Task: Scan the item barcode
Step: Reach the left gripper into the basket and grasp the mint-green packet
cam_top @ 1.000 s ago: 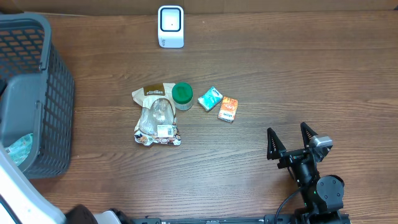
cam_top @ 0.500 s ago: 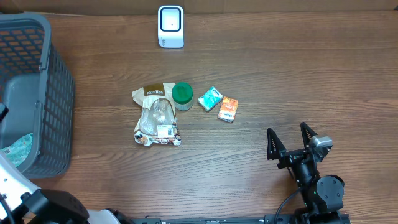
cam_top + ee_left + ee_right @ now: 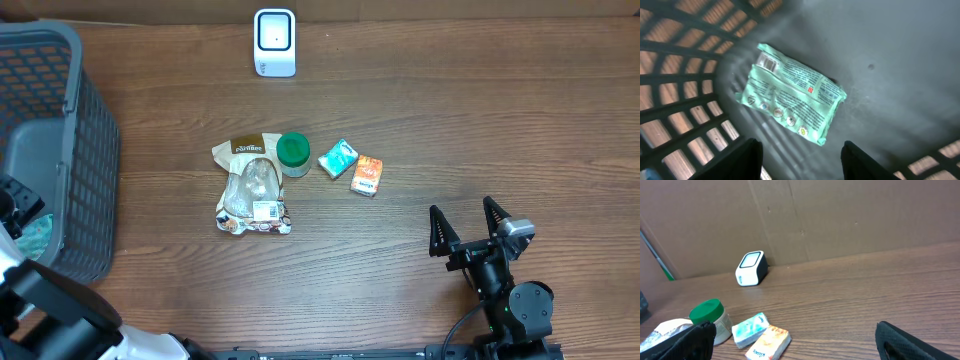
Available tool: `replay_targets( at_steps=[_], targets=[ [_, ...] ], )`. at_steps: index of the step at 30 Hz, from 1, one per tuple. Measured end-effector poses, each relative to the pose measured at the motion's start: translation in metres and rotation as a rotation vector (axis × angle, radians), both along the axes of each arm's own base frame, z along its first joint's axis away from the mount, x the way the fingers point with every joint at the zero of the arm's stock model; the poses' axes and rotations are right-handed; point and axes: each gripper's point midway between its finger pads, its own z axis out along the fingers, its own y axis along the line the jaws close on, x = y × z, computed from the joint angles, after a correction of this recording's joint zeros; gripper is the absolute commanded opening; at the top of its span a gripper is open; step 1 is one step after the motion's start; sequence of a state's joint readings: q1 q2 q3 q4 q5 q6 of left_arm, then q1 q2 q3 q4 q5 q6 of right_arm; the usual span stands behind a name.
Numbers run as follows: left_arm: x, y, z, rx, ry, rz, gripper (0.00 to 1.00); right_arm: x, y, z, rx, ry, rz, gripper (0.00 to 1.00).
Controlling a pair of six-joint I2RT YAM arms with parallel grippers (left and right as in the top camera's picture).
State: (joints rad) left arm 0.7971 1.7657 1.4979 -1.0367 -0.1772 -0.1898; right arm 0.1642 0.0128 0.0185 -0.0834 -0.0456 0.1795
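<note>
While the green packet lies flat on the floor of the grey basket at the far left, the left gripper hangs directly over it, jaws parted and holding nothing.

Left wrist view: the packet sits just ahead of the fingers, not touching them, close to the mesh wall. Its long axis runs on a slant, upper left to lower right, crossing the fingers' closing line at an angle. Judged: if this is the item to scan, the wrist needs a turn before descent so the jaws take the narrow width. Print faces up; barcode too blurred to pick out.

Mid-table: snack bag, green-lidded jar, teal packet and orange packet in a loose row, untouched. The white scanner stands at the far edge, well apart from the basket.

Right: the right gripper is spread wide, empty, near the front edge. The left arm is far nearer the green packet.
</note>
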Motion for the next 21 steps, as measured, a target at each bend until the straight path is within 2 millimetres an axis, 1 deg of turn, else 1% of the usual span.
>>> replay_targets(
  at_steps=[4,7,9,12,14,17,21],
  targets=[
    [0.002,-0.004,-0.027,-0.055,0.059,-0.021,0.48,0.000,0.000,0.000,0.000,0.000,0.000,1.00],
    [0.003,-0.004,-0.043,-0.083,0.087,-0.026,0.49,0.000,0.000,0.000,0.000,0.000,0.000,1.00],
    [0.005,-0.004,-0.051,-0.092,0.096,-0.030,0.52,0.000,0.000,0.000,0.000,-0.001,0.000,1.00],
    [0.007,-0.003,-0.058,-0.098,0.103,-0.036,0.60,0.000,0.000,0.000,0.000,0.000,0.000,1.00],
    [0.008,-0.002,-0.062,-0.099,0.104,-0.037,0.64,0.000,0.000,0.000,0.000,0.000,0.000,1.00],
    [0.009,-0.001,-0.068,-0.107,0.113,-0.040,0.64,0.000,0.000,0.000,0.000,0.000,0.000,1.00],
    [0.007,-0.003,-0.084,-0.136,0.143,-0.044,0.63,0.000,0.000,0.000,0.000,0.000,0.000,1.00]
  ],
)
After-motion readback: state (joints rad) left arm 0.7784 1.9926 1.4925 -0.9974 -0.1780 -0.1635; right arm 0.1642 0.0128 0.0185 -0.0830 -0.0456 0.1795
